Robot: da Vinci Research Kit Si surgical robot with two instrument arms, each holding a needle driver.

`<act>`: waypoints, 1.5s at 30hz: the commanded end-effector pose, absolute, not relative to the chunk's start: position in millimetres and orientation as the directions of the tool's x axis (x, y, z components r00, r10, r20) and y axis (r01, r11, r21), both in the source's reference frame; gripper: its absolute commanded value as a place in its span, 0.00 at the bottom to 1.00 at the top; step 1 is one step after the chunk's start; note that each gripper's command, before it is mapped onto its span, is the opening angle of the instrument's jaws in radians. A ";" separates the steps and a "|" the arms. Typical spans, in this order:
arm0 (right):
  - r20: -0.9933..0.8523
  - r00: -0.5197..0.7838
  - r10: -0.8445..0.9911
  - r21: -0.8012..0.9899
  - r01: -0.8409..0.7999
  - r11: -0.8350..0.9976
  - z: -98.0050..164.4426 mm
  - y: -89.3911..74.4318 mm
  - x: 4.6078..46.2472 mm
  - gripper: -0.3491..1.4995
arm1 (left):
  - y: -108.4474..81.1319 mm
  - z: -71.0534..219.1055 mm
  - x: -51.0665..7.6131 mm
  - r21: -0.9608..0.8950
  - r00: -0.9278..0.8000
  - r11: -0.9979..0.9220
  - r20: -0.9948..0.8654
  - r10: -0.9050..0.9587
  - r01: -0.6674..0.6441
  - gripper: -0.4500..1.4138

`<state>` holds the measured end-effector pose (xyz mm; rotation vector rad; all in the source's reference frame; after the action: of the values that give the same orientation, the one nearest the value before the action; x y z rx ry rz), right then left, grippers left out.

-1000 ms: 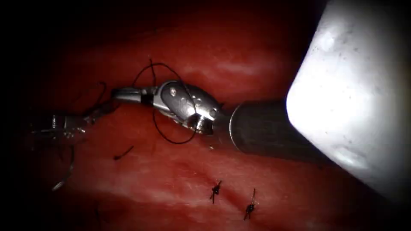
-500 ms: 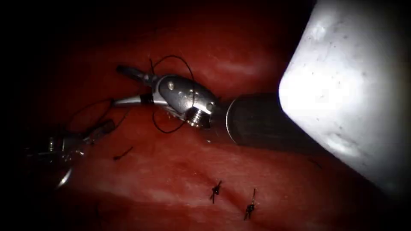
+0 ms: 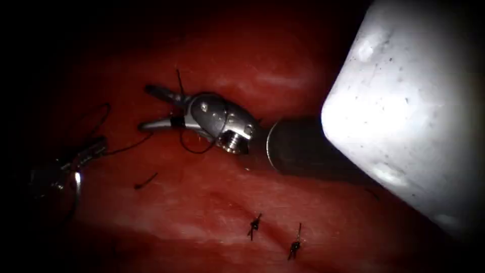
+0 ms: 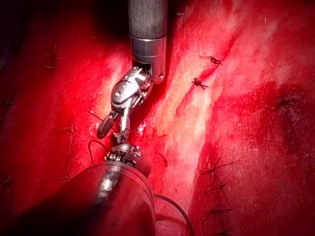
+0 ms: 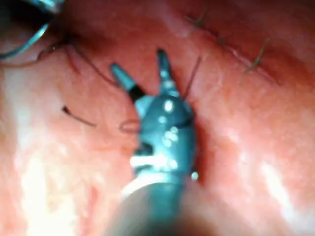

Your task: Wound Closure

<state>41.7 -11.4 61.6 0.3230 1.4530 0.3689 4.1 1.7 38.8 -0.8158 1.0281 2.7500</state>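
The right arm's silver wristed gripper (image 3: 146, 107) stands apart, holding nothing, above the wet red tissue (image 3: 202, 212). The left arm's dim gripper (image 3: 91, 150) is clamped on the thin black thread (image 3: 129, 147); the curved steel needle (image 3: 77, 183) lies half-hidden in shadow beside it.

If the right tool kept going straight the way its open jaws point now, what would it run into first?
Likely the left tool, low and left of the right tool in the endoscope view, with thread strung between; depth is unclear, so it might pass above and meet only tissue.
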 end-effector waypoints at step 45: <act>-0.878 -0.073 0.474 0.456 0.179 0.872 61.8 -13.8 41.1 0.34 | 11.0 53.6 -2.7 0.515 -0.812 -0.852 -0.535 -0.233 -0.094 0.00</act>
<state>40.5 -13.0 61.4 0.5105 1.6477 0.2603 -2.2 10.8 53.3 -0.9783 0.8621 2.9426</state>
